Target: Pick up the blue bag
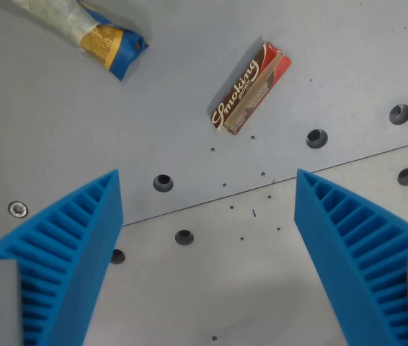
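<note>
Two things lie on the grey worktop (60, 122), and neither is between the jaws. At the wrist view's upper left, partly cut off by the frame's edge, is the blue bag (92, 32): a crumpled wrapper lying flat at a slant, pale at one end and yellow and blue at the other. It sits well apart from the gripper (207, 238), so a grasp would seem to need a move up and to the left first.

Toward the middle of the view, above the gap, lies a small red and brown packet (251, 88) with white lettering, flat and slanted, clear of the bag. It is no part of the task and is best left alone.

The jaws stand wide apart with nothing but bare worktop and a few bolt holes (163, 182) between them, which fits an approach not yet lined up. A seam (348, 164) runs across the surface at the right.
</note>
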Tool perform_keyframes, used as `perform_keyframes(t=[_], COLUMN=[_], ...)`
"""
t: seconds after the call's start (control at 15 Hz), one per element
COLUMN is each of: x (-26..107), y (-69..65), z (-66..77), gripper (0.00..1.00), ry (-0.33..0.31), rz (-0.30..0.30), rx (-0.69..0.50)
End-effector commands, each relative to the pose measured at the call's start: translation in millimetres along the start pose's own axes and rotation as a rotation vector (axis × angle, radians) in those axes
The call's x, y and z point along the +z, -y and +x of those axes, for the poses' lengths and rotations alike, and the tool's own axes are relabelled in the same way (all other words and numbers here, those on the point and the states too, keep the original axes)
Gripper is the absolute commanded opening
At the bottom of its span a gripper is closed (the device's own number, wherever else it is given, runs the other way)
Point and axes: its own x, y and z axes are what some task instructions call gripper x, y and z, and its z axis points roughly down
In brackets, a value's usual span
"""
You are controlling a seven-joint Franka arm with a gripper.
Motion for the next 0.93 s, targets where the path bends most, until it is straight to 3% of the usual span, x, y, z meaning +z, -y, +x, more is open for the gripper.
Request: perform_keyframes(t=[0.07, 0.53, 0.93], x=[-1.9, 4.4, 30.2], y=[0.0, 1.2, 8.6], z=[0.2, 4.0, 21.5], gripper=[1.0, 1.0, 1.0], ry=[-0.005, -0.02, -0.048], rz=[0.001, 0.005, 0.003], rx=[-0.001, -0.104, -0.304])
